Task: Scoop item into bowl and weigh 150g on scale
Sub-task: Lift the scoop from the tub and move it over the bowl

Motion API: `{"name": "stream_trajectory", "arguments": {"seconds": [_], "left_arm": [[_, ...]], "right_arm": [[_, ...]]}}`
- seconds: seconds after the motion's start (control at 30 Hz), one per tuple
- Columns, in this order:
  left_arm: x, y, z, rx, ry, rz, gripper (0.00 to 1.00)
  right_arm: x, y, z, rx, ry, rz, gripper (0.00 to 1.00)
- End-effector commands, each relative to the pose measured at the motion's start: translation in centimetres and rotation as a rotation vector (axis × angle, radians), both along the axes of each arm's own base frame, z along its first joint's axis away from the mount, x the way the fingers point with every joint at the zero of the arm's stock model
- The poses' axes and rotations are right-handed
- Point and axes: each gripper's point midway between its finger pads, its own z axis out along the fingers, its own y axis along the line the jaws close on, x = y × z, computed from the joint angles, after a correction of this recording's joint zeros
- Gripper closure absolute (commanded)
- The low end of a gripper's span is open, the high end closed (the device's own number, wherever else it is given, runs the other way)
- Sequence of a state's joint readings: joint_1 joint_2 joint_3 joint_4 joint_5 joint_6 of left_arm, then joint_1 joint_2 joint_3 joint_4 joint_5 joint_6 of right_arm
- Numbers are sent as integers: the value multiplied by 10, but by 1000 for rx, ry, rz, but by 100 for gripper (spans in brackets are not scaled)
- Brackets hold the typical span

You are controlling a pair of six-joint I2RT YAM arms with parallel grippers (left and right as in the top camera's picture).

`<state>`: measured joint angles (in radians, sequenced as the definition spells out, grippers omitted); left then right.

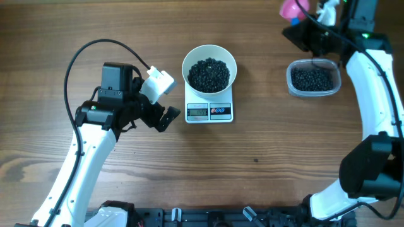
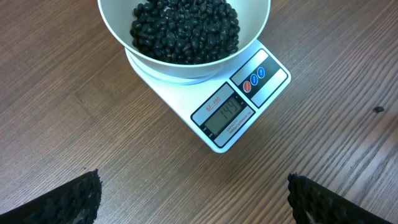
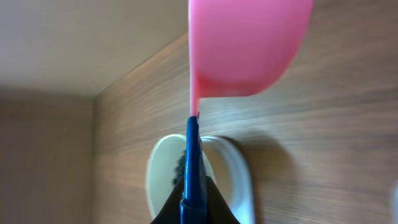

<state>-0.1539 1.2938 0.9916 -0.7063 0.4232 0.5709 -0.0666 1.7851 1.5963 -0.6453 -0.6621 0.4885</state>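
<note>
Overhead first: white bowl [image 1: 209, 55] seated on the kitchen scale [image 1: 209, 111] near the middle of the table [image 1: 265, 176], well filled with black beans [image 1: 209, 74]. More beans in a clear plastic container [image 1: 313, 78] toward the far right edge. Just left of the scale, left gripper [image 1: 161, 103] spread wide, holding nothing. Up by the far right corner, right gripper [image 1: 304, 25] clamped on a pink scoop [image 1: 291, 9], beyond the container.

Next, left wrist: looks down between two dark ribbed pads [image 2: 68, 199], far apart, with bare table between. Shows the bowl wall, the bean heap and the scale's grey display [image 2: 229, 113] with three round buttons [image 2: 254, 79]. Digits seem to read 144, so probably a little short of target.

Lastly, right wrist: closed tight on the scoop's blue handle [image 3: 191, 155], pink cup ahead. Cannot tell whether any beans lie inside. White rounded rim beyond, probably the bowl.

Handling, as a judgement: hard, smooth, loose beans, light singly, likely to roll and bounce away if spilled. Not for pinching, so best carried in the cup, kept level. Calls for a small part-load from the container, tipped gently, a few at a time. Bowl rigid, slick and loose on the scale, so best not nudged.
</note>
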Motion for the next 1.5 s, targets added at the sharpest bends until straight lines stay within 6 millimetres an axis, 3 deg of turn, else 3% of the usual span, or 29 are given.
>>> {"name": "stream_trajectory", "arguments": {"seconds": [0.0, 0.1, 0.3, 0.4, 0.8, 0.97, 1.17, 1.3, 1.47], "left_arm": [[-1, 1, -1, -6, 3, 5, 0], [-1, 1, -1, -6, 3, 5, 0], [-1, 1, -1, -6, 2, 5, 0], [-1, 1, -1, -6, 2, 5, 0], [-1, 1, -1, -5, 3, 5, 0], [-1, 1, -1, -5, 3, 5, 0], [-1, 1, -1, -6, 3, 5, 0], [-1, 1, -1, -5, 3, 5, 0], [-1, 1, -1, -5, 3, 5, 0]], "right_arm": [[2, 24, 45, -17, -141, 91, 96], [3, 32, 56, -24, -176, 116, 96], [-5, 65, 54, -54, -189, 188, 96], [-3, 70, 57, -85, -204, 177, 96], [8, 50, 80, -224, -263, 101, 96], [6, 33, 75, -359, -258, 87, 96], [-12, 15, 57, -489, -173, 128, 96], [-22, 14, 49, -502, -137, 169, 96], [-27, 29, 53, -432, -152, 221, 96]]}}
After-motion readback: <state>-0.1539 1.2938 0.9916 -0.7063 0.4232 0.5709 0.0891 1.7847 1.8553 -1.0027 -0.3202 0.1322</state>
